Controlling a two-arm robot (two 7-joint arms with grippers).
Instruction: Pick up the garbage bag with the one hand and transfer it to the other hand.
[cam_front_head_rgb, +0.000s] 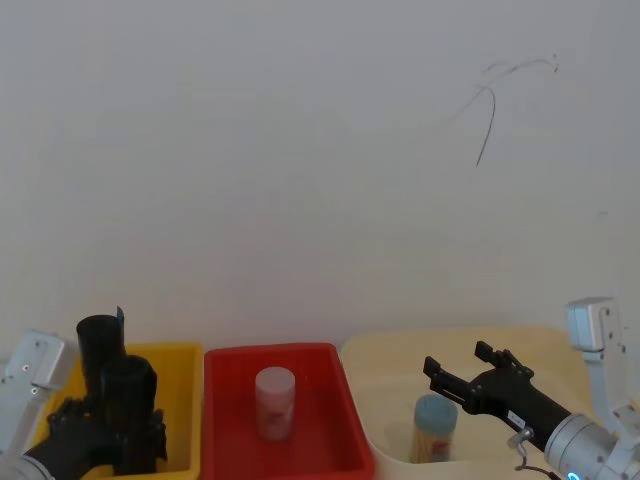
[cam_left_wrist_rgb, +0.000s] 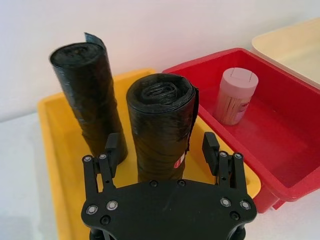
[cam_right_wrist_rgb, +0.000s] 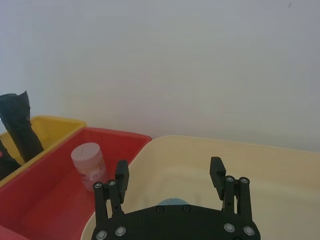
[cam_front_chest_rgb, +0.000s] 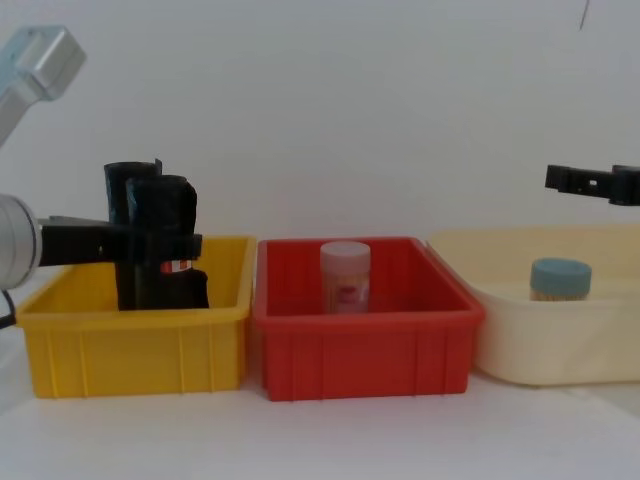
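The garbage bag (cam_left_wrist_rgb: 160, 125), a thick black glossy roll with a red-and-white label, stands upright in the yellow bin (cam_left_wrist_rgb: 55, 145). My left gripper (cam_left_wrist_rgb: 161, 145) is open, with one finger on each side of the roll at about mid-height; a narrow gap shows on both sides. From the chest view the same gripper (cam_front_chest_rgb: 185, 243) reaches in from the left across the garbage bag (cam_front_chest_rgb: 172, 225). My right gripper (cam_right_wrist_rgb: 169, 170) is open and holds nothing, hovering over the cream bin (cam_front_chest_rgb: 560, 340) on the right.
A thinner black roll (cam_left_wrist_rgb: 85, 95) stands just behind the bag in the yellow bin. The red bin (cam_front_chest_rgb: 360, 350) in the middle holds a pink-white jar (cam_front_chest_rgb: 345, 275). A blue-lidded jar (cam_front_chest_rgb: 560, 278) stands in the cream bin under the right gripper. A white wall is close behind.
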